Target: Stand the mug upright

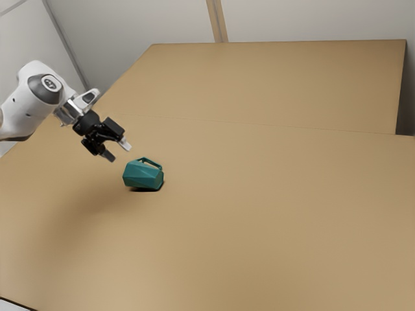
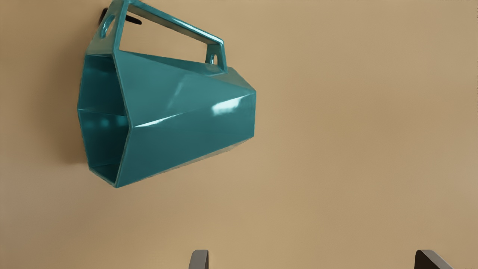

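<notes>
In the exterior view my gripper (image 1: 118, 151) hangs over the table, above and to the left of the teal mug (image 1: 142, 175). The mug lies on its side with its handle on the upper side. Seen from the wrist, the faceted mug (image 2: 179, 116) shows its open mouth at one end and its narrower base at the other. Both fingertips of the gripper (image 2: 312, 259) stand wide apart, with bare tabletop between them and no contact with the mug.
The wooden table (image 1: 259, 214) extends far toward the exterior view's right. A pale wall (image 1: 311, 19) rises behind its far edge.
</notes>
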